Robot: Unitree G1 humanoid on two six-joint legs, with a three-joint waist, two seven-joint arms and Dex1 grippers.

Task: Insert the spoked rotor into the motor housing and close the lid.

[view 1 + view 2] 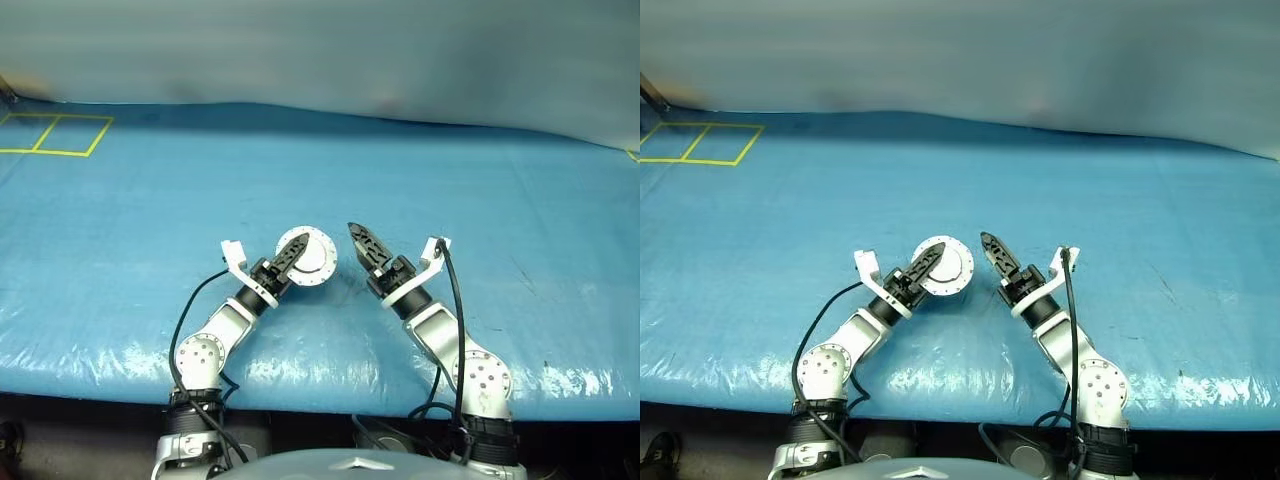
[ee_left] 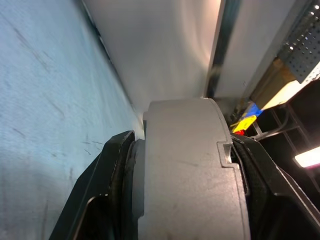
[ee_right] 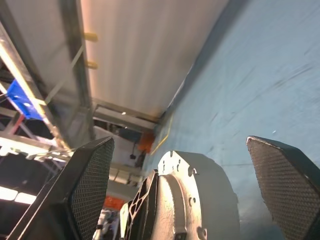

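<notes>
Left eye view: the left hand (image 1: 290,258) is clamped on the edge of the motor housing (image 1: 310,257), a round silvery-grey unit held up on its rim over the blue table (image 1: 150,210), its pale round face turned upward toward the camera. Just beside it, apart from it, the right hand (image 1: 364,247) stands with its fingers spread wide and nothing between them (its mesh-faced pads (image 3: 92,182) flank the housing's bolted rim at a gap). Left wrist view has the black fingers (image 2: 112,187) pressed against both flat sides of the grey casing. Yellow tape lines (image 1: 55,135) mark the table's far left corner.
</notes>
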